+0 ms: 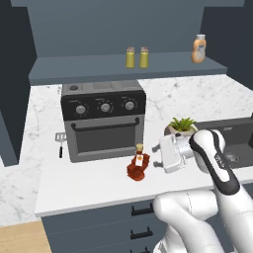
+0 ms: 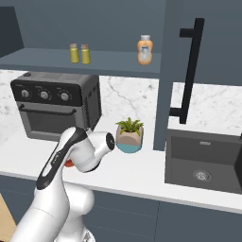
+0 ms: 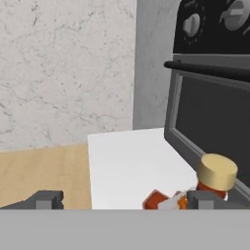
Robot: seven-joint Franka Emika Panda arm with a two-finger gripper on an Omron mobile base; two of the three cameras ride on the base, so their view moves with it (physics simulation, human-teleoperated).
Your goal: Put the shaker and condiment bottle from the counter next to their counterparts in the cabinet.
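**A:** Condiment bottle (image 1: 138,165) first. Where is it against your fingers?

**B:** My gripper (image 3: 124,200) is spread as wide as it goes, pinching nothing. In the hand view one fingertip sits just beside the bottle's tan cap and the other is well off to the side, so the bottle lies at one edge of the gap rather than in the middle. I'd judge I need to shift sideways before closing.

**A:** Why approach from the side?

**B:** The bottle stands upright on the counter (image 1: 89,185), close in front of the toaster oven (image 1: 104,121), so my hand comes in level along the worktop.

**A:** And beyond that?

**B:** Two shakers (image 1: 137,57) already stand together on the cabinet (image 1: 74,69) shelf, and the orange bottle (image 1: 199,49) waits further along for its partner
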